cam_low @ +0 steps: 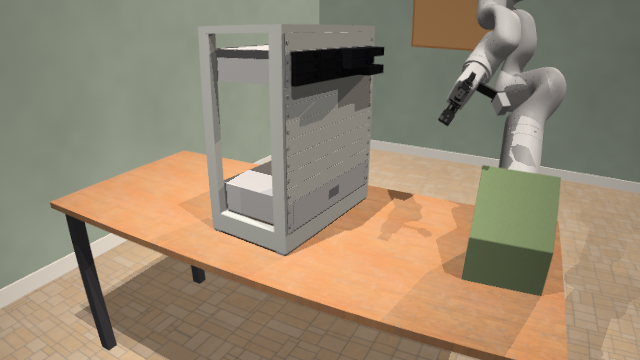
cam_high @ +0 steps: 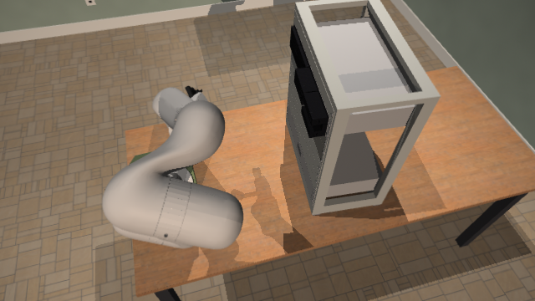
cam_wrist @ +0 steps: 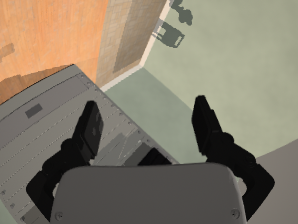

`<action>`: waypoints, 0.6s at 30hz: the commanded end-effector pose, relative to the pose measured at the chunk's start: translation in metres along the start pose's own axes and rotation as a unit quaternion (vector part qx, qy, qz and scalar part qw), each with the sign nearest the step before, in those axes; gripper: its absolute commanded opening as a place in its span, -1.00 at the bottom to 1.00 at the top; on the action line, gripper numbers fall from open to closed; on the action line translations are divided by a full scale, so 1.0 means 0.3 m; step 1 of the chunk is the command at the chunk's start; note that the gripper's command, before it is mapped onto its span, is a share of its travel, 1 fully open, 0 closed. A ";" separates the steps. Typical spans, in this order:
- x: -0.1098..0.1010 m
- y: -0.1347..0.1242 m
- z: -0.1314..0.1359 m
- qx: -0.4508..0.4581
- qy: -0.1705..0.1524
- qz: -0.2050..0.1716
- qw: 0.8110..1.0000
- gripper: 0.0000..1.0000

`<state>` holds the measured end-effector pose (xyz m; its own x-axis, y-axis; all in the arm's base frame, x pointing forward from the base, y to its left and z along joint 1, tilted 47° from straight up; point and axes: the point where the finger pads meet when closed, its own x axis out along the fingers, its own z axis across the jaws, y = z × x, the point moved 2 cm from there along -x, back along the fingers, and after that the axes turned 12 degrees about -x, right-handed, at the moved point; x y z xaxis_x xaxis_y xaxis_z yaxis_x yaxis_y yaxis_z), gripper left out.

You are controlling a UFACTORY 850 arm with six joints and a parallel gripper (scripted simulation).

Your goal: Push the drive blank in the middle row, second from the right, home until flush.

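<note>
From above, the rack point(cam_high: 330, 125) stood on the table point(cam_high: 460, 138), its black blanks point(cam_high: 311, 98) high on the front facing the arm point(cam_high: 184, 167). From the side, the gripper point(cam_low: 446, 118) hung in the air well apart from the blanks point(cam_low: 332, 62), angled down toward the rack point(cam_low: 277, 150); which blank was the target could not be made out. At the wrist, the fingers stood fully spread, holding nothing.
</note>
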<state>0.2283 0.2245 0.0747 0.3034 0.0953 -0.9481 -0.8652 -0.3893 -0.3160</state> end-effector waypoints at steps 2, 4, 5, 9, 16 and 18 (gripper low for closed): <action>0.013 -0.042 0.004 0.048 0.015 -0.039 0.998 1.00; 0.017 -0.066 0.000 0.076 0.024 -0.062 0.995 1.00; 0.019 -0.077 -0.002 0.090 0.028 -0.073 0.993 1.00; 0.019 -0.121 -0.016 0.143 0.043 -0.120 0.981 1.00; 0.007 -0.169 -0.040 0.202 0.061 -0.180 0.961 1.00; 0.000 -0.187 -0.051 0.223 0.067 -0.204 0.951 1.00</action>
<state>0.2780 0.2321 0.0901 0.6392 0.0381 -0.7681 -0.7690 0.0446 -0.6377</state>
